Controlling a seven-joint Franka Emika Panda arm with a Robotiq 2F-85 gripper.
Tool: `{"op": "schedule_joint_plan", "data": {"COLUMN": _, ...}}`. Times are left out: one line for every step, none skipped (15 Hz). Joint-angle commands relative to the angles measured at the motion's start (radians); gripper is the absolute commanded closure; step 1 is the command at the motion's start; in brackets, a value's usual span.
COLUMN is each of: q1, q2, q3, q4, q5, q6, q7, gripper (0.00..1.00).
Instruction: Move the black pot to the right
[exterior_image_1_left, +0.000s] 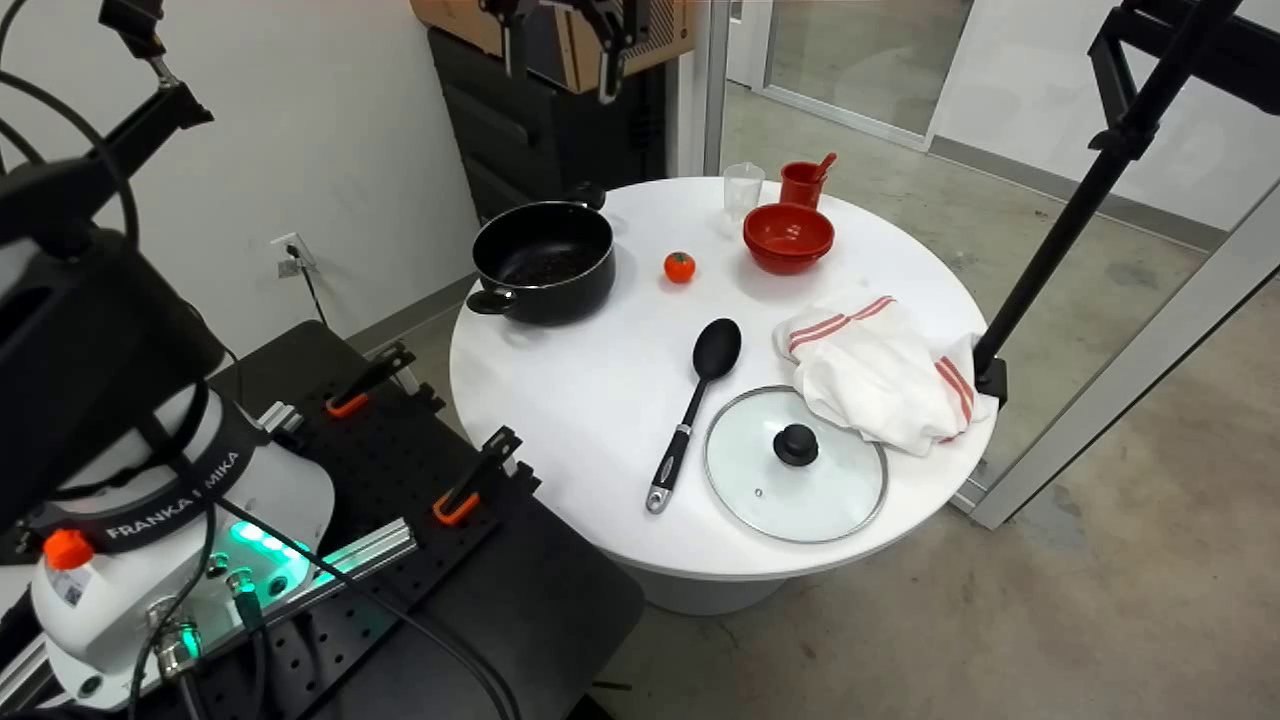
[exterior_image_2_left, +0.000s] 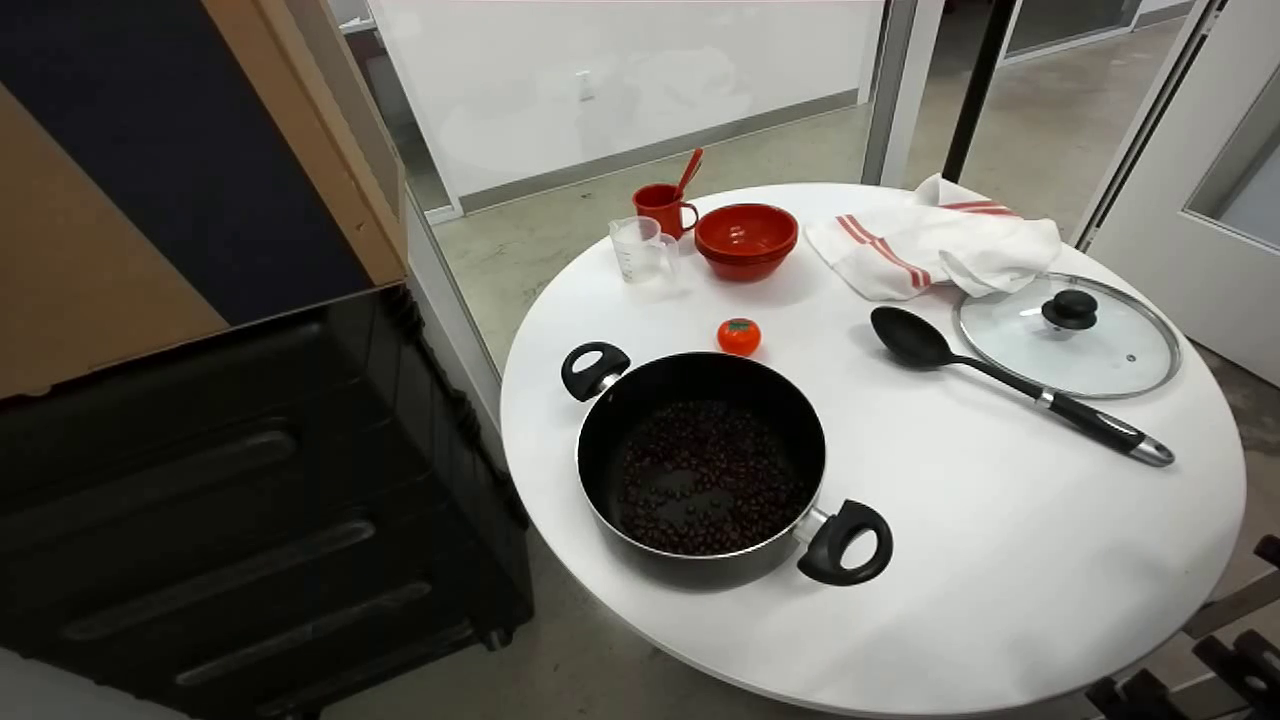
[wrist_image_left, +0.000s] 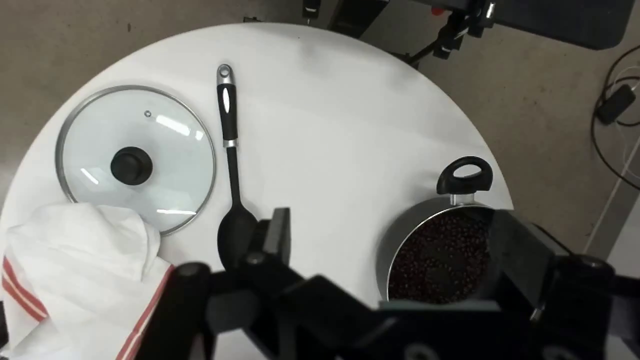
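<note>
The black pot (exterior_image_1_left: 572, 298) stands upright on the white round table, near its edge on the robot's left side. It shows whole in both exterior views, with dark beans inside and two looped side handles (exterior_image_2_left: 700, 572). My gripper (exterior_image_1_left: 562, 86) is open and empty, high above the table in an exterior view, and is out of view in the other exterior picture. In the wrist view the spread fingers of the gripper (wrist_image_left: 400, 242) show at the bottom. The right finger and gripper body cover part of the pot (wrist_image_left: 388, 250); one handle shows, the other is hidden.
A tomato (exterior_image_2_left: 739, 338), red bowls (exterior_image_2_left: 746, 250), a red mug (exterior_image_2_left: 660, 208) and a clear measuring cup (exterior_image_2_left: 638, 250) stand near the pot. A black spoon (exterior_image_1_left: 692, 400), glass lid (exterior_image_1_left: 750, 480) and towel (exterior_image_1_left: 860, 365) lie farther off. Black drawers (exterior_image_2_left: 250, 520) stand beside the table.
</note>
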Motion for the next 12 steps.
{"op": "schedule_joint_plan", "data": {"q1": 0.004, "q2": -0.08, "q3": -0.001, "q4": -0.161, "q5": 0.0, "q6": 0.164, "q7": -0.08, "gripper": 0.0}}
{"op": "schedule_joint_plan", "data": {"q1": 0.005, "q2": -0.091, "q3": -0.003, "q4": -0.222, "q5": -0.015, "q6": 0.269, "q7": -0.103, "gripper": 0.0}}
{"op": "schedule_joint_plan", "data": {"q1": 0.006, "q2": -0.1, "q3": -0.005, "q4": -0.265, "q5": -0.018, "q6": 0.342, "q7": -0.126, "gripper": 0.0}}
{"op": "schedule_joint_plan", "data": {"q1": 0.009, "q2": -0.109, "q3": -0.006, "q4": -0.315, "q5": -0.023, "q6": 0.422, "q7": -0.152, "gripper": 0.0}}
{"op": "schedule_joint_plan", "data": {"q1": 0.014, "q2": -0.115, "q3": -0.008, "q4": -0.363, "q5": -0.019, "q6": 0.503, "q7": -0.173, "gripper": 0.0}}
{"op": "schedule_joint_plan", "data": {"q1": 0.02, "q2": -0.101, "q3": -0.004, "q4": -0.409, "q5": -0.012, "q6": 0.584, "q7": -0.169, "gripper": 0.0}}
{"op": "schedule_joint_plan", "data": {"q1": 0.024, "q2": -0.079, "q3": 0.001, "q4": -0.441, "q5": -0.009, "q6": 0.637, "q7": -0.155, "gripper": 0.0}}
{"op": "schedule_joint_plan", "data": {"q1": 0.018, "q2": -0.065, "q3": -0.006, "q4": -0.359, "q5": -0.005, "q6": 0.533, "q7": -0.144, "gripper": 0.0}}
{"op": "schedule_joint_plan", "data": {"q1": 0.023, "q2": -0.064, "q3": -0.006, "q4": -0.399, "q5": -0.005, "q6": 0.582, "q7": -0.144, "gripper": 0.0}}
{"op": "schedule_joint_plan", "data": {"q1": 0.027, "q2": -0.063, "q3": -0.006, "q4": -0.423, "q5": -0.005, "q6": 0.608, "q7": -0.144, "gripper": 0.0}}
{"op": "schedule_joint_plan", "data": {"q1": 0.028, "q2": -0.063, "q3": -0.005, "q4": -0.433, "q5": -0.005, "q6": 0.618, "q7": -0.144, "gripper": 0.0}}
{"op": "schedule_joint_plan", "data": {"q1": 0.028, "q2": -0.064, "q3": -0.005, "q4": -0.434, "q5": -0.005, "q6": 0.62, "q7": -0.144, "gripper": 0.0}}
